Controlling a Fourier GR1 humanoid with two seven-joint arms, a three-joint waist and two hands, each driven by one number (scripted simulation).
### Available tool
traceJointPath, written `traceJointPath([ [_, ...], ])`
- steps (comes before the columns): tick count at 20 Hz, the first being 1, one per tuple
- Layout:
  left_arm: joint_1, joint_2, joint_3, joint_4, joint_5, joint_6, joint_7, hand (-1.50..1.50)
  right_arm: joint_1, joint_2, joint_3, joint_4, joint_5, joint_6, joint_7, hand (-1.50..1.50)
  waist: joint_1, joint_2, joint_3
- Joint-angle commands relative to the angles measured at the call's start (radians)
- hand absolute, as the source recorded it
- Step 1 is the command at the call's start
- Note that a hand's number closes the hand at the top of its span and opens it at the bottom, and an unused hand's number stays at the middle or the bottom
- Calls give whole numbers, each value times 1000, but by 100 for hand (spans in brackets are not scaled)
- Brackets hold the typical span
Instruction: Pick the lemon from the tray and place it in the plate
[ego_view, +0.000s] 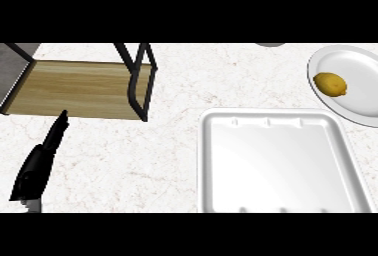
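Pale marbled stone counter is filling the whole head view. Large white rectangular moulded tray is lying at lower right, holding nothing, its near edge running out of view. Wooden shelf board in a black metal frame is standing at upper left, well apart from the tray. Round white plate is sitting at upper right, cut by the view's edge, just beyond the tray's far corner.

Small yellow lemon is lying in the plate, near its left rim, with no hand touching it. Judgement: the placing is looking done; only settling remains.

Left hand is resting at lower left, fingers straight and pressed together, holding nothing. Right hand is not showing (so its state is unknown).

Bare counter is lying between shelf and tray.
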Motion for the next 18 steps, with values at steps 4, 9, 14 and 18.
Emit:
traceJointPath([
  [4,-3,4,15,15,3,2,-14,0,108,-97,-100,3,-102,162,-82,-150,-11,6,4],
  [9,-9,3,7,-8,8,-8,-3,0,169,-107,-108,-25,-110,172,-146,-150,8,14,8],
  [14,-31,3,13,2,11,-7,11,0,192,-155,-101,-47,-103,231,-133,-150,6,15,8],
  [18,-30,-5,16,5,16,-3,-7,0,222,-172,-113,-53,-116,238,-137,-150,5,18,10],
])
